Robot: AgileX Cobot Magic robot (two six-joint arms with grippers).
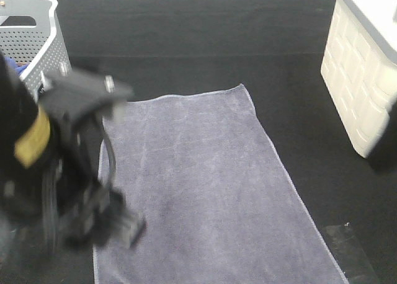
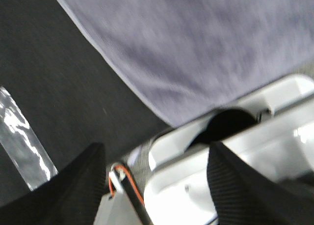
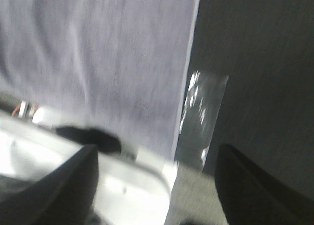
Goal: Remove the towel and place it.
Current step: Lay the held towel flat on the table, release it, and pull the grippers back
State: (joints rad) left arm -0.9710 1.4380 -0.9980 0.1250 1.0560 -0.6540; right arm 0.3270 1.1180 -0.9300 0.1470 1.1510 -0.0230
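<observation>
The grey-lavender towel (image 1: 198, 185) lies spread flat on the black table, one short end far and the other at the near edge. It also shows in the left wrist view (image 2: 196, 43) and the right wrist view (image 3: 98, 58). My left gripper (image 1: 127, 225) is blurred and hangs over the towel's near left edge. In the left wrist view the left gripper (image 2: 157, 195) is open and empty. My right gripper (image 3: 157, 195) is open and empty, near the towel's near right edge. It is out of the exterior view.
A grey perforated basket (image 1: 31, 42) stands at the far left with a bit of blue cloth (image 1: 18, 67) in it. A cream bin (image 1: 366, 79) stands at the far right. A clear tape patch (image 1: 350, 247) lies near the towel's near right corner.
</observation>
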